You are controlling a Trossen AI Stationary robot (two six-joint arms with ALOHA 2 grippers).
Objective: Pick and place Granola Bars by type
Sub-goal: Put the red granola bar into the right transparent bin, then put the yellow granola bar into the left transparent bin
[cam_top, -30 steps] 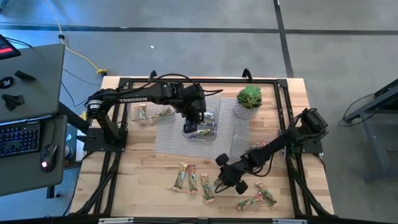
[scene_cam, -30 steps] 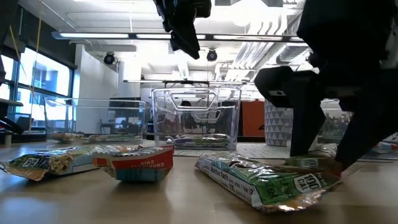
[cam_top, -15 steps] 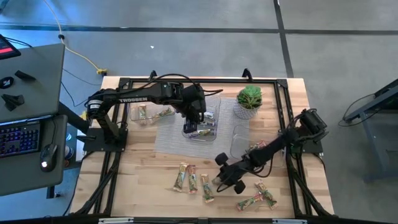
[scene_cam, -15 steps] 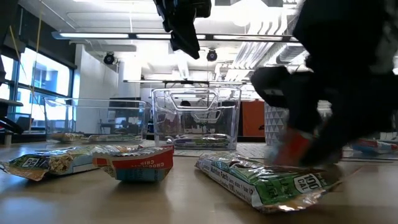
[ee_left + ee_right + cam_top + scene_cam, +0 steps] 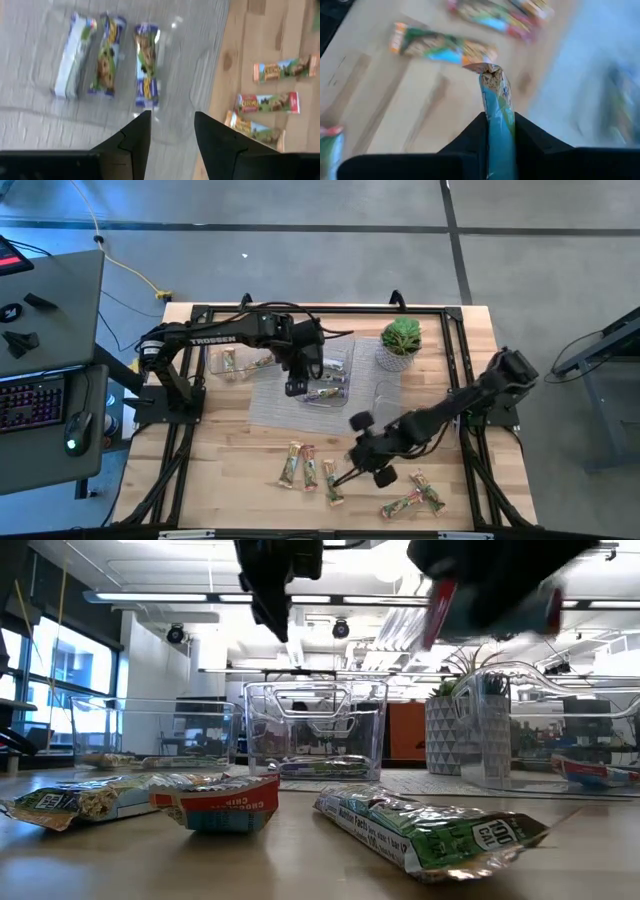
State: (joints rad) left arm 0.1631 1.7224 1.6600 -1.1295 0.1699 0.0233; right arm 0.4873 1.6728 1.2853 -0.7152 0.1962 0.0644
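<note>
Several wrapped granola bars lie on the wood near the table's near edge (image 5: 308, 466), (image 5: 412, 500); in the low view they lie flat in the foreground (image 5: 430, 830), (image 5: 215, 805). My right gripper (image 5: 499, 117) hangs above them (image 5: 365, 462), shut on one blue and tan bar (image 5: 495, 95). My left gripper (image 5: 172, 117) is open and hovers over the near-left corner of the middle clear tray (image 5: 345, 360). Three bars (image 5: 107, 55) lie flat on that tray's floor. My right gripper pinches the blue and tan bar between its two fingers (image 5: 470, 137), on the bar's flat sides (image 5: 497, 125). The bar runs along the fingers, and its crimped tan end (image 5: 489, 72) sticks out past the tips. It is lifted clear of the table.
A clear tray with bars (image 5: 240, 362) stands at the far left and another (image 5: 385, 405) to the right of the grey mat (image 5: 275, 400). A potted plant (image 5: 402, 340) stands at the far right. A black frame (image 5: 190, 430) borders the table.
My right gripper has risen from the table with the bar between its fingers, going from table level to the top of the low view. My left gripper has shifted a little toward the table's left, staying above the middle tray.
</note>
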